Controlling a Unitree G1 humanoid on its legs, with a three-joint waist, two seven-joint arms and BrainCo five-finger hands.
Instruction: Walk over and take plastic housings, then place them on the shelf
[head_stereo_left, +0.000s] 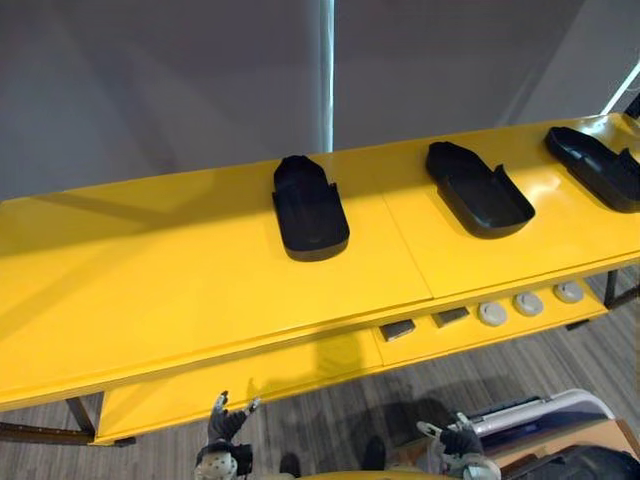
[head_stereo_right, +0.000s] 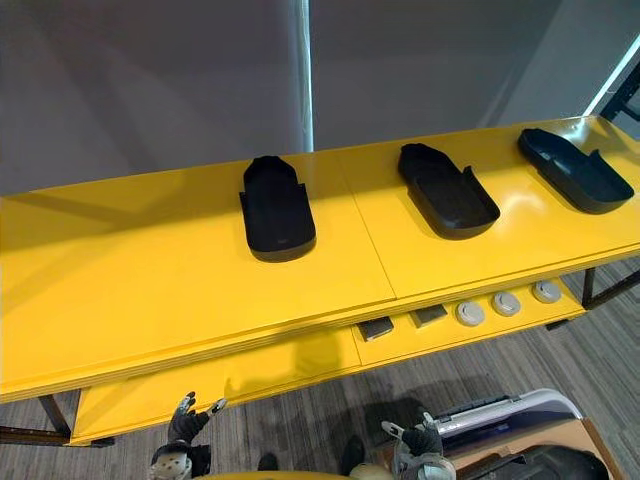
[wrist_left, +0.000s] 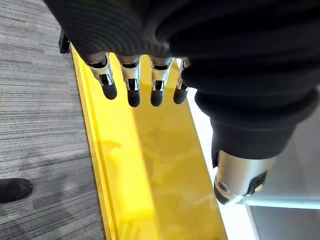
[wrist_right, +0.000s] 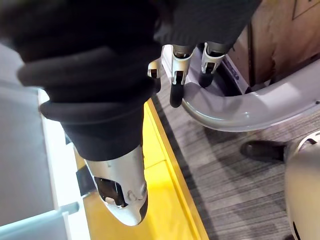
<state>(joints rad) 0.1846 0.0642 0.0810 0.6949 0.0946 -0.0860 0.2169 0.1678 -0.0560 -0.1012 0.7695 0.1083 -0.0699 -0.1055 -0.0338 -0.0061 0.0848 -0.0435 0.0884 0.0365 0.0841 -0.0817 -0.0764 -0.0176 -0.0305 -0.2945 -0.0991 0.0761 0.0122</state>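
Yellow shelf before grey wall carries 3 black plastic housings; left hand and right hand hang released, empty.

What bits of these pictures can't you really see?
- Lower shelf: its back is hidden under the yellow top shelf, both eye views.
- Round grey parts and dark blocks on it: too small to identify.
- Grey-white curved thing by the right hand: partly cut off at the bottom edge, left eye view.
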